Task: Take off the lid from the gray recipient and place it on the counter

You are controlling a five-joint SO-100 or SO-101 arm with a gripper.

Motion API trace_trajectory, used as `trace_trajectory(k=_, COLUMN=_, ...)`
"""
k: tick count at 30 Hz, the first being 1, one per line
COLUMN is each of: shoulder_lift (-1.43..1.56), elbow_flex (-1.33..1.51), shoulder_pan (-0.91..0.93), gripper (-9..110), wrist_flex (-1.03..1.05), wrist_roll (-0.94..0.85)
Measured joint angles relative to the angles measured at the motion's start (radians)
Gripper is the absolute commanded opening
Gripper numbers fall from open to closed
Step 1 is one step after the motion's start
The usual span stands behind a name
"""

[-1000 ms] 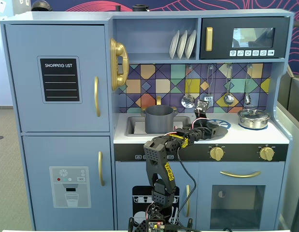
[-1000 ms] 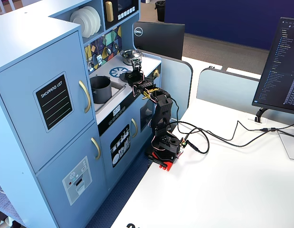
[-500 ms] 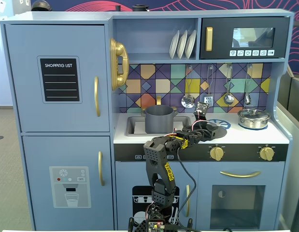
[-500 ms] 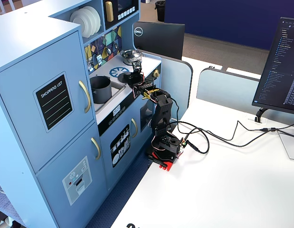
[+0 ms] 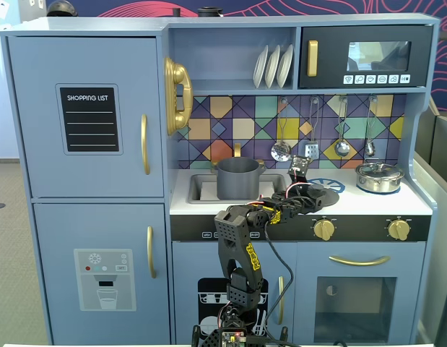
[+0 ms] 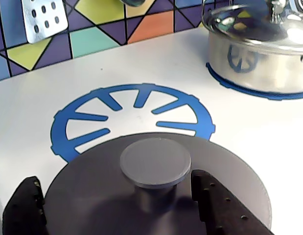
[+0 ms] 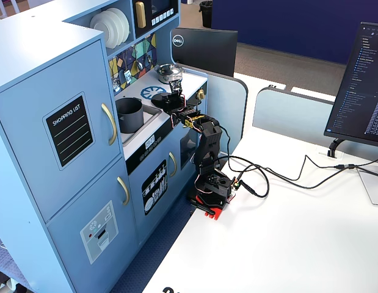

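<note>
Lid (image 6: 156, 196) knob sits between claw (image 6: 117, 200) fingers, wrist view only.

In a fixed view the gray recipient (image 5: 238, 178) stands in the sink at the left end of the counter (image 5: 367, 204), uncovered; the lid (image 5: 322, 195) lies right of it, near the counter's front edge, over the near part of the printed burner (image 5: 326, 185); the silver pot (image 5: 379, 176) stands toward the right rear corner; in the wrist view the gripper (image 6: 117, 208) straddles the lid's knob (image 6: 155, 162), fingers (image 6: 217, 203) either side.
</note>
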Motion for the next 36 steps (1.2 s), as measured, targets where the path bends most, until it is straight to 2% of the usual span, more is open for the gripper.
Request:
trace_trajectory(k=16, shoulder_lift=0.144, elbow_flex=0.002, shoulder_pan=0.032, gripper=30, wrist_flex=-0.006, wrist_roll=0.002)
trace_trajectory(k=21, shoulder_lift=0.347, elbow_flex=0.014, shoulder_pan=0.017, gripper=24, wrist_flex=0.118, wrist_roll=0.021)
trace_trajectory(k=25, shoulder_lift=0.614, elbow_flex=0.021, shoulder_pan=-0.034, gripper=16, wrist_flex=0.400, wrist_roll=0.071)
trace_trajectory(k=29, shoulder_lift=0.874, elbow_flex=0.018, shoulder_pan=-0.117, gripper=1, wrist_flex=0.810, wrist_roll=0.078)
trace_trajectory(k=33, shoulder_lift=1.055, elbow_flex=0.015, shoulder_pan=-0.227, gripper=0, wrist_flex=1.221, wrist_roll=0.037)
trace_trajectory(k=36, shoulder_lift=1.121, elbow_flex=0.049, shoulder_pan=-0.316, gripper=0, wrist_flex=1.453, wrist_roll=0.032)
